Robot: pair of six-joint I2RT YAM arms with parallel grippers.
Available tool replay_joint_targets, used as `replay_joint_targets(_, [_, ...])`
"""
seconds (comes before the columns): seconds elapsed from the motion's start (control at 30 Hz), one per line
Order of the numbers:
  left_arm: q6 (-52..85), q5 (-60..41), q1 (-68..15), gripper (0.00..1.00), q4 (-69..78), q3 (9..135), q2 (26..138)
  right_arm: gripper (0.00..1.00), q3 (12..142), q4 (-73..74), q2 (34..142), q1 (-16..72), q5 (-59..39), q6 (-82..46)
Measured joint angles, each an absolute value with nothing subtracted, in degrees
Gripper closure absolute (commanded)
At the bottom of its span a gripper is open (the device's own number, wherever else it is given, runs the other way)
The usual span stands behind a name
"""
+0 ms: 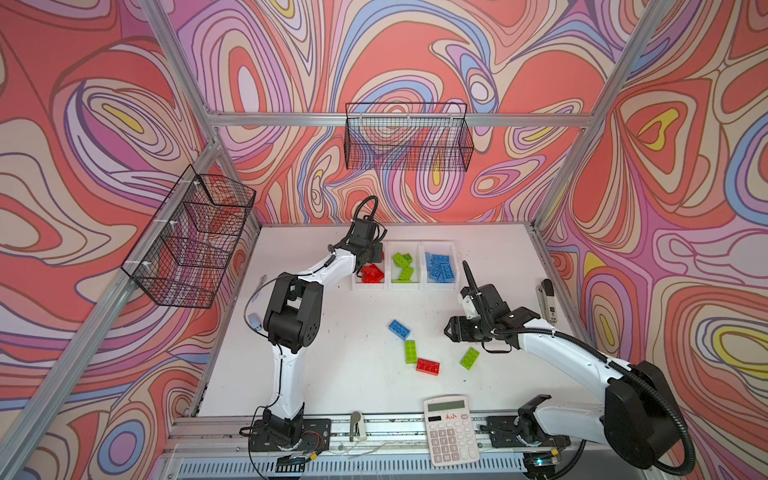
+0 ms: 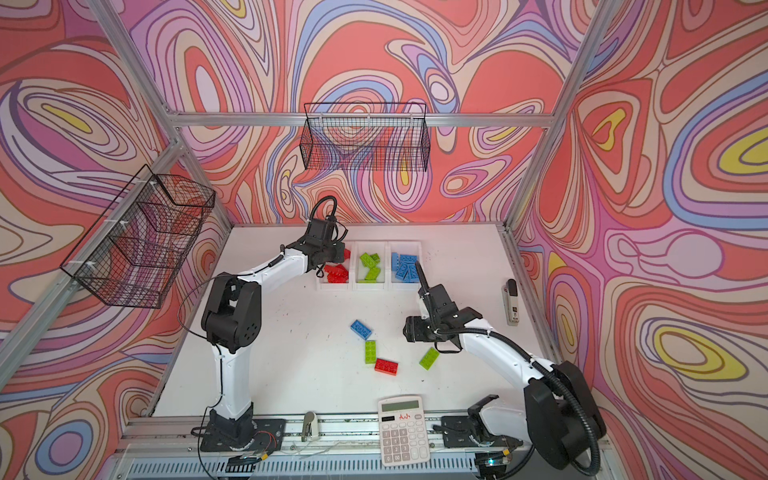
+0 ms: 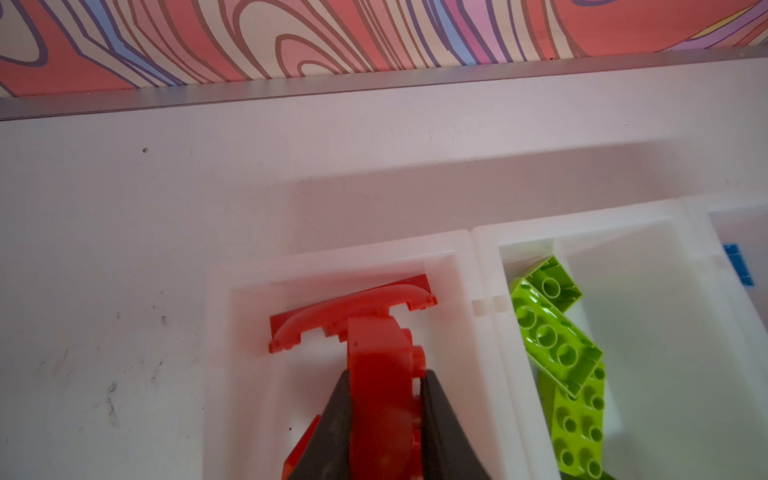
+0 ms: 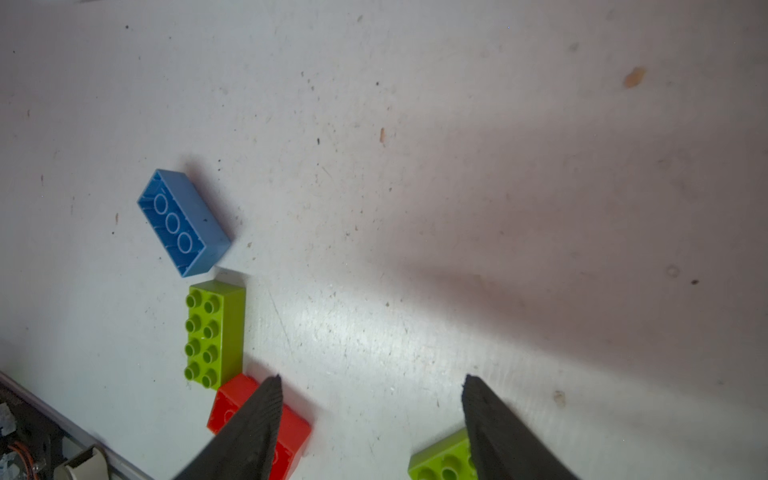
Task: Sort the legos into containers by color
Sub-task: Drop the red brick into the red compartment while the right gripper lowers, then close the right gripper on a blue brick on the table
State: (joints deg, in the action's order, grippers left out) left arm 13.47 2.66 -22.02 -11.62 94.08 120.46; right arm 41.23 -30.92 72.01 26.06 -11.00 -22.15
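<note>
Three joined white containers (image 1: 405, 286) stand at the back of the table, holding red, green and blue legos from left to right. My left gripper (image 3: 384, 374) is shut on a red brick (image 3: 378, 357) over the left container (image 3: 340, 253), above a red arch piece (image 3: 353, 311). Several loose legos lie mid-table: a blue one (image 1: 400, 329), a green one (image 1: 410, 351), a red one (image 1: 428, 366) and another green one (image 1: 469, 358). My right gripper (image 4: 372, 380) hangs open above the table, with the red brick (image 4: 295, 432) and a green brick (image 4: 440, 461) on either side.
A calculator (image 1: 451, 430) lies at the table's front edge. A stapler-like tool (image 1: 548, 301) sits along the right edge. Black wire baskets hang on the back wall (image 1: 409, 141) and the left wall (image 1: 191, 241).
</note>
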Motion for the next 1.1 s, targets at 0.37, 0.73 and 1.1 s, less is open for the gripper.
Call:
replay_joint_targets(0.37, [12.93,3.46,-22.0,0.41,-11.35,90.15,115.92,0.23,42.19,-34.13,72.18,29.26,-12.64,-21.58])
replay_joint_targets(0.73, [12.99,2.74,-21.65,0.43,-7.51,74.11,95.33,0.22,47.18,-39.09,78.94,42.24,-9.78,-20.49])
replay_joint_targets(1.1, [14.76,1.48,-21.65,0.45,-9.23,59.24,85.3,0.23,57.58,-33.58,88.73,45.69,-3.57,-20.62])
